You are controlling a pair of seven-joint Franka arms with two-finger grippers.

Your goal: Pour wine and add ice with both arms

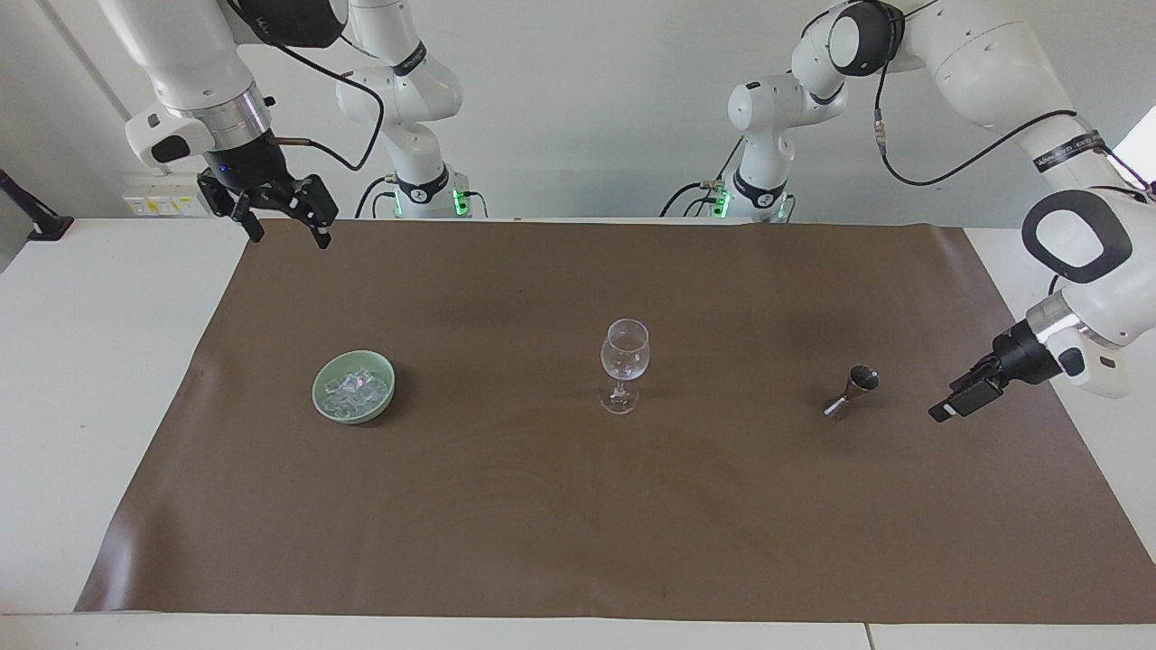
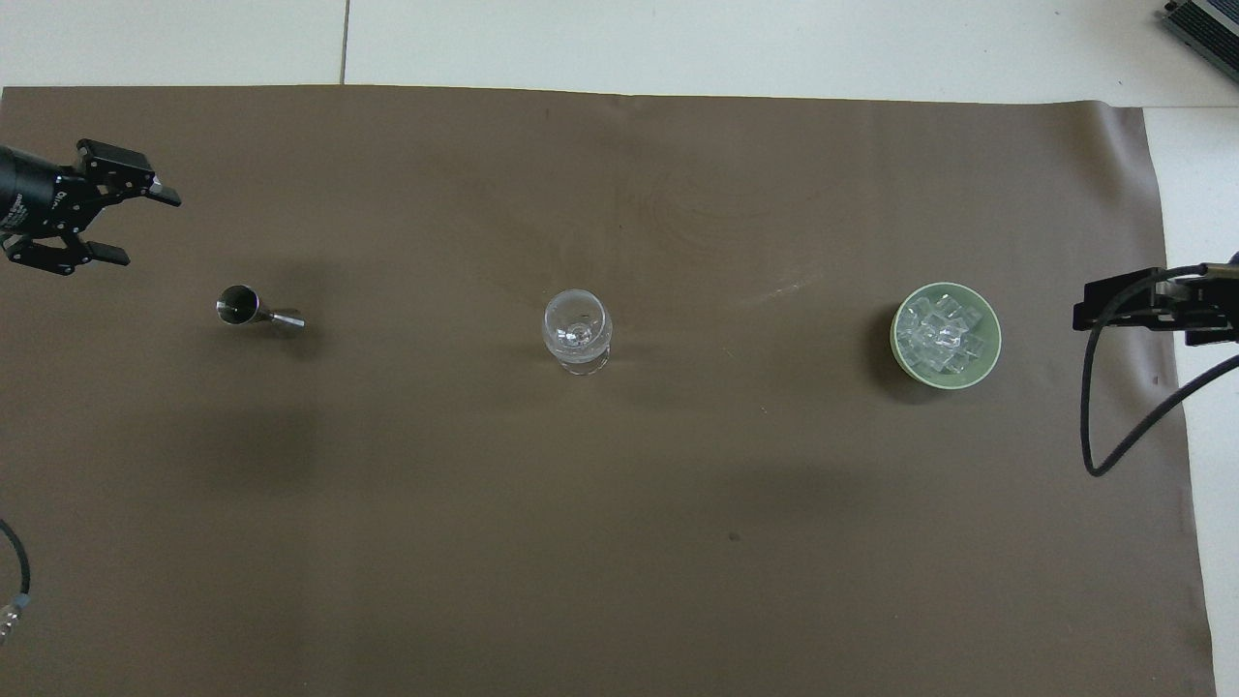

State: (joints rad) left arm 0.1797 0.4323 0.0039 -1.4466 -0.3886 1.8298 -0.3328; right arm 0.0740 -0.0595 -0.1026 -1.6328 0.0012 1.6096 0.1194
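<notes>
Both end effectors gape empty: left (image 2: 140,225) raised near jigger (image 2: 239,305), right (image 1: 287,228) raised

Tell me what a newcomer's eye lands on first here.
First, the clear wine glass standing upright at the middle of the brown mat. Toward the right arm's end sits a green bowl heaped with ice; toward the left arm's end stands a small metal jigger. The left gripper hangs open, well above the table beside the jigger.
</notes>
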